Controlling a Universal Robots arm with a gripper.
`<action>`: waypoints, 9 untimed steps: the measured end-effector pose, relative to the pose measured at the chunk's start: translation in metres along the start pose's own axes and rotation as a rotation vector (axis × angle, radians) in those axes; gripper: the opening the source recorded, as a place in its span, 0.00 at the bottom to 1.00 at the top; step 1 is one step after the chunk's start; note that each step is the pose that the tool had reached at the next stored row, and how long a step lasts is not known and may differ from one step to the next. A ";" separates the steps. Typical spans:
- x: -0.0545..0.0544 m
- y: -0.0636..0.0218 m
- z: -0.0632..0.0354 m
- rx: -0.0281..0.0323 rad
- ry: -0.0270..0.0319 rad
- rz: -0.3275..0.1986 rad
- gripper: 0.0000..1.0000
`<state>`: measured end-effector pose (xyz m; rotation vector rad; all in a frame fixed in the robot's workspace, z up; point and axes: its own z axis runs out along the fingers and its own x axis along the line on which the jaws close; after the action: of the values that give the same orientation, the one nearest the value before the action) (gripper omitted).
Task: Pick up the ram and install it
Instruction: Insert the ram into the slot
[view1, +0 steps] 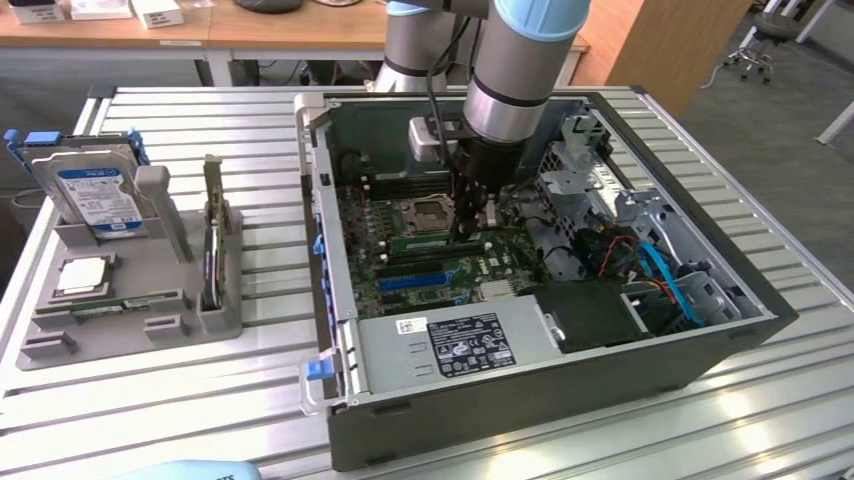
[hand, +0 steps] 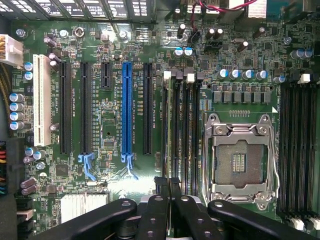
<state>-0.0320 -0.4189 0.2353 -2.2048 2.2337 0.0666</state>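
Green circuit board filled the floor of the open computer case (view1: 534, 395), and the gripper (view1: 467, 232) hung straight down over it so that its tips sat in line with the bank of long black memory slots (hand: 180, 130) beside the empty processor socket (hand: 239, 155). That upright approach suited the slots, which take a thin card pushed in from directly above. The matte black fingers (hand: 161, 200) were drawn nearly together, leaving only a sliver between them. The thin green edge of a RAM stick showed in that sliver, though a board held edge-on there was hard to tell from the slot lines below it.

A green RAM stick (view1: 123, 306) lay flat in the front channel of the grey moulded fixture (view1: 160, 270) at the exterior view's left, well apart from the gripper. It was narrow and thin, dotted with small dark chips. The fixture looked made to present each part in a known pose. The silver hard drive (view1: 91, 195) with its blue-white label stood propped upright at the back. The square metal-capped processor (view1: 83, 275) rested in a shallow recess between the drive and the stick. Fixture and case both stood on a ribbed aluminium table (view1: 174, 400). In the wrist view, the socket's bright steel frame and a glossy blue expansion slot (hand: 126, 107) stood out against the board's dull solder mask.
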 end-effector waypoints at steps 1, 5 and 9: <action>0.000 0.0000 0.0003 0.0000 -0.0001 0.000 0.12; 0.000 0.0000 0.0012 -0.0001 0.0001 0.000 0.12; 0.001 -0.0001 0.0023 0.0001 -0.0002 0.000 0.12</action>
<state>-0.0320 -0.4200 0.2330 -2.2047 2.2336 0.0667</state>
